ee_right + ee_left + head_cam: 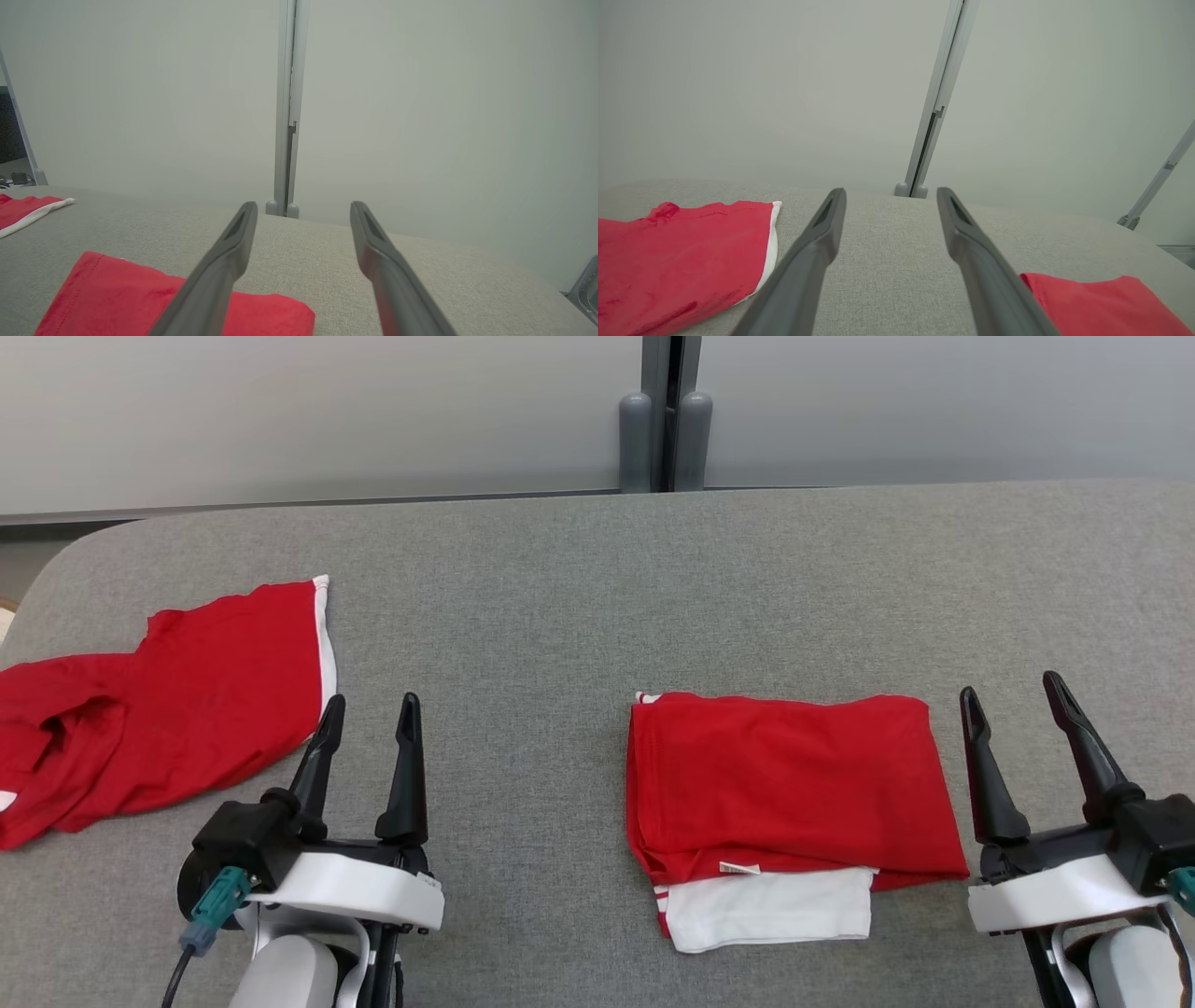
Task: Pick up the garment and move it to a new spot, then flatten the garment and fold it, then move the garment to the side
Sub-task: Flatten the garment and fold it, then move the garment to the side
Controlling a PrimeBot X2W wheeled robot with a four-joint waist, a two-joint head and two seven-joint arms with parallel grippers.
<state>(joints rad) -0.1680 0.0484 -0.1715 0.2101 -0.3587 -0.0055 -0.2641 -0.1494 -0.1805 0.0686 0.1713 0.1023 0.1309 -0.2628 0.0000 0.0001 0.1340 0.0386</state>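
A red garment with a white panel [794, 784] lies folded into a neat rectangle on the grey cloth-covered table [597, 579], right of centre. My right gripper [1010, 685] stands open just right of it, not touching it; the folded garment [140, 298] lies left of the fingers in the right wrist view. A second red garment with white trim [187, 709] lies loosely crumpled at the table's left. My left gripper [372, 700] is open beside its right edge and holds nothing. The left wrist view has the crumpled garment [682, 261] on the left and the folded garment [1101, 303] at lower right.
A pale wall runs behind the table, with a grey vertical post [665, 420] at the far edge's middle. The table's left corner is rounded. Bare grey cloth stretches between the two garments and across the far half.
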